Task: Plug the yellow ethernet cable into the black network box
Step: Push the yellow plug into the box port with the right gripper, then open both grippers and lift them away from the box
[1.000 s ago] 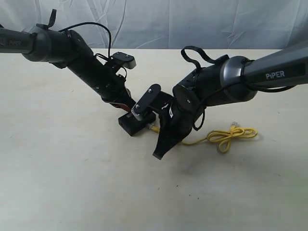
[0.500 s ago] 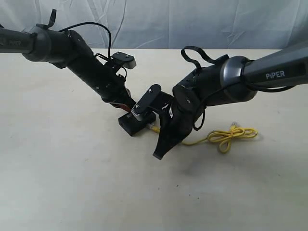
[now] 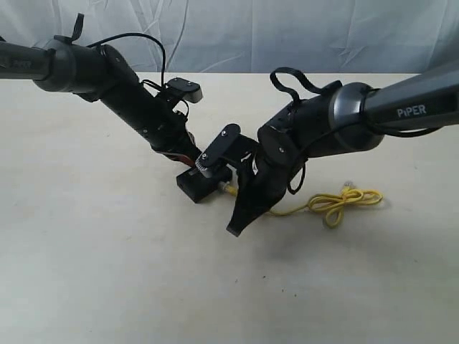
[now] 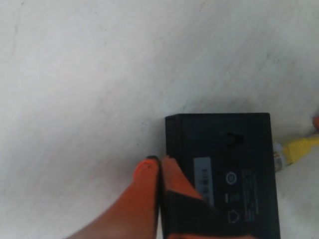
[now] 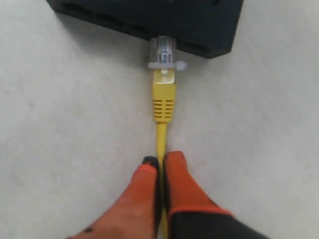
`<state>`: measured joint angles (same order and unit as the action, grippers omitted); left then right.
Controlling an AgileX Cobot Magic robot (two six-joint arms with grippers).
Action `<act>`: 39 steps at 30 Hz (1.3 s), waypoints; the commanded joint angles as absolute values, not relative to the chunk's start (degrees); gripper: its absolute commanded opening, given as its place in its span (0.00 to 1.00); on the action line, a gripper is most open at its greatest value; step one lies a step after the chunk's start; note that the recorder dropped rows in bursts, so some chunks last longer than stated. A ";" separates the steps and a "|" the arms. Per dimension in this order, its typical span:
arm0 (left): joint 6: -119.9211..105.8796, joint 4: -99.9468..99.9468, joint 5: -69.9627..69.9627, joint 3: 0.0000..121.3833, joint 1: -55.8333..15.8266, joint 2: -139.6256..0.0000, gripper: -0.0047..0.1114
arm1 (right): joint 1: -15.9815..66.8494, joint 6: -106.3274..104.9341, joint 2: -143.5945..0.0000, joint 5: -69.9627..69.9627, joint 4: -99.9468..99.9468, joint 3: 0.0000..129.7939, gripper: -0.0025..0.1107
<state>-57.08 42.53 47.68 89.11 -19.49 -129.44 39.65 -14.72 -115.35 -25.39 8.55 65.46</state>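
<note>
The black network box [image 3: 195, 188] lies flat on the table, its label strip [image 4: 203, 175] facing up. My left gripper [image 4: 160, 160] is shut, with one orange fingertip on the box's top edge and the other just off its side. The yellow ethernet cable [image 5: 163, 102] runs straight to the box [image 5: 174, 20]. Its clear plug [image 5: 163, 52] meets a port on the box's side face; I cannot tell how deep it sits. My right gripper [image 5: 160, 160] is shut on the cord just behind the yellow boot. The cable's looped knot [image 3: 336, 204] trails on the table to the right.
A pale tabletop [image 3: 107, 272] extends in front and to both sides. A wrinkled light cloth backdrop [image 3: 237, 32] hangs behind. Both arms meet over the box, and the right wrist camera [image 3: 215, 154] covers part of it in the exterior view.
The right gripper and cable have edged slightly toward the box, dragging the knot a little to the left. The left arm and the box have not moved.
</note>
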 commanded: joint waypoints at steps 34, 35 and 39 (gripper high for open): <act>-10.40 0.00 43.45 84.56 -19.56 -111.08 0.04 | 29.76 2.41 -104.36 -38.59 -2.57 65.20 0.12; -10.26 0.38 43.18 82.46 -19.56 -107.70 0.04 | 27.93 2.41 -102.43 -40.65 -3.49 64.80 0.02; -4.90 0.60 35.02 68.05 -19.56 -88.18 0.04 | 20.15 2.02 -89.04 -41.29 -7.07 56.77 0.02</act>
